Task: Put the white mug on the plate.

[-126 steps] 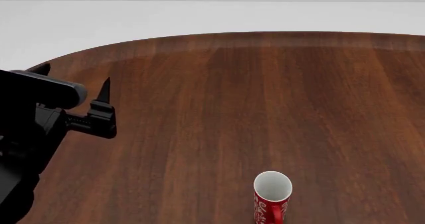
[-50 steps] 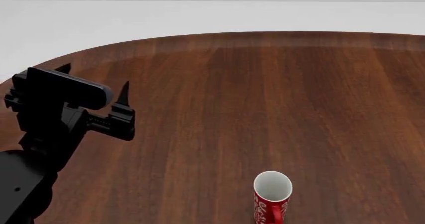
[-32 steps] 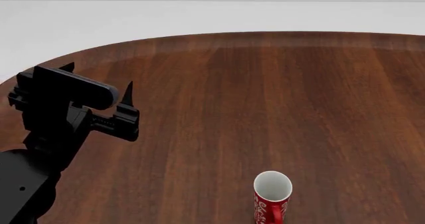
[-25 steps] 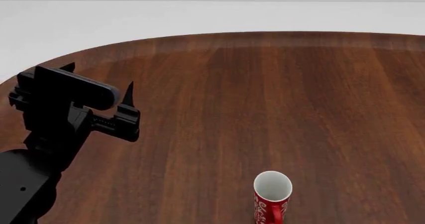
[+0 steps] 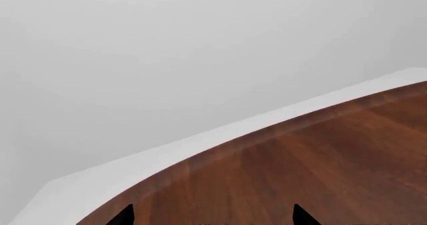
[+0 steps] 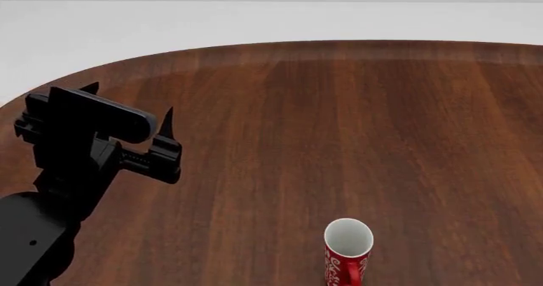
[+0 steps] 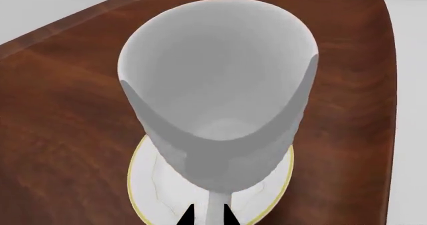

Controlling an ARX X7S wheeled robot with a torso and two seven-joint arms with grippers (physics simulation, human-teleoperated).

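Left wrist view: only the two dark fingertips [image 5: 301, 217] of the left gripper [image 5: 212, 218] are showing, set well apart with nothing between them, over the brown wooden table [image 5: 320, 175] near its curved edge.

Head view: left gripper [image 6: 127, 105] is hovering over the table's [image 6: 339, 127] left part, jaws spread, gripping nothing. Red mug [image 6: 347, 253] is standing upright at the near edge of the view, well apart from the gripper. White mug, plate and right arm are lying outside this view.

Right wrist view: white mug [image 7: 220, 90] is filling the view, open mouth facing the camera, directly over the plate [image 7: 147, 185]; can't tell if it's touching. Right gripper [image 7: 205, 216] tips are pinching the mug's handle between them.
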